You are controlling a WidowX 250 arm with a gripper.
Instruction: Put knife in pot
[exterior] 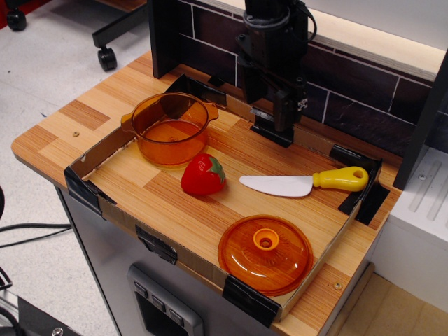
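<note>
My hand (278,112) hangs empty above the worktop's (189,210) back edge – fingers apparently parted – while the knife (305,183) lies flat right of the strawberry (203,174), so a shallow pinch could skid that thin blade away from the pot (169,129).

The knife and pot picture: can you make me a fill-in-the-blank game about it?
1. The knife has a white blade and a ____ handle.
2. The red toy between the pot and the knife is a ____.
3. The lid lies on the tray, not on the ____.
4. The knife lies flat; the gripper holds ____.

Answers: yellow; strawberry; pot; nothing
</note>
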